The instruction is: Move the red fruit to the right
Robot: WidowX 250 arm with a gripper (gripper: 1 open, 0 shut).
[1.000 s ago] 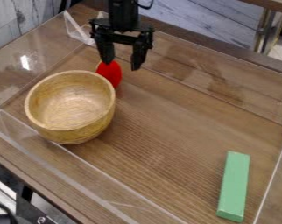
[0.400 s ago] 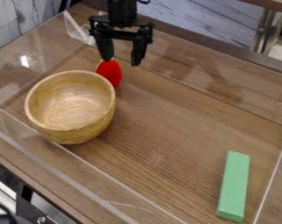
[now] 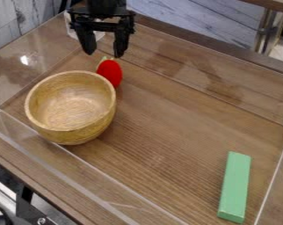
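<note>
The red fruit (image 3: 110, 72), small, glossy and rounded, lies on the wooden table just past the upper right rim of the wooden bowl (image 3: 70, 107). My black gripper (image 3: 103, 43) hangs open above and slightly behind and left of the fruit, fingers pointing down and nothing between them. It does not touch the fruit.
A green rectangular block (image 3: 235, 186) lies near the front right corner. Clear plastic walls (image 3: 144, 189) enclose the wooden table (image 3: 179, 114) on all sides.
The open gripper has moved up and to the left, away from the red fruit. The fruit, bowl and green block have stayed in place.
</note>
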